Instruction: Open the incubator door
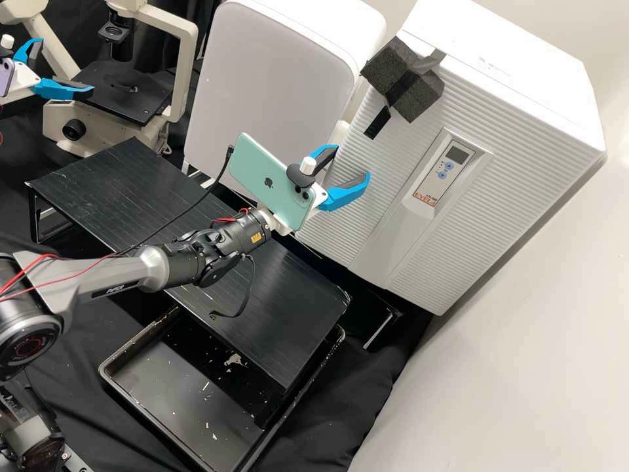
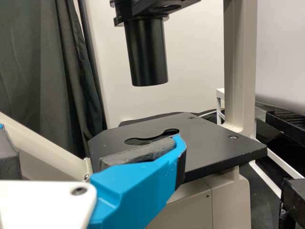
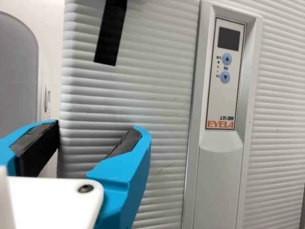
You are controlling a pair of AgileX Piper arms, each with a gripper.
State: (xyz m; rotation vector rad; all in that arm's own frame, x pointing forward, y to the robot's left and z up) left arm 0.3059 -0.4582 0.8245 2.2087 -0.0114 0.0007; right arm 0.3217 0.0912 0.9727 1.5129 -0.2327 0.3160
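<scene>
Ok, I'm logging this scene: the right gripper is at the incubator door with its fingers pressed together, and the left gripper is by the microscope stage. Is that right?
Not quite: the right gripper at the incubator door has its fingers spread apart, as the right wrist view shows. The left gripper is by the microscope stage, as you say.

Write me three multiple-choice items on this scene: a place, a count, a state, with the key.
1. The right gripper is at:
A the microscope
B the ribbed incubator
C the black tray

2. Blue buttons on the panel:
A two
B four
C five

3. The right gripper's fingers are:
A pressed together
B closed on tape
C apart

Key:
1 B: the high view shows it by the ribbed front.
2 A: two round ones lie under the display.
3 C: a gap shows between them.
</scene>
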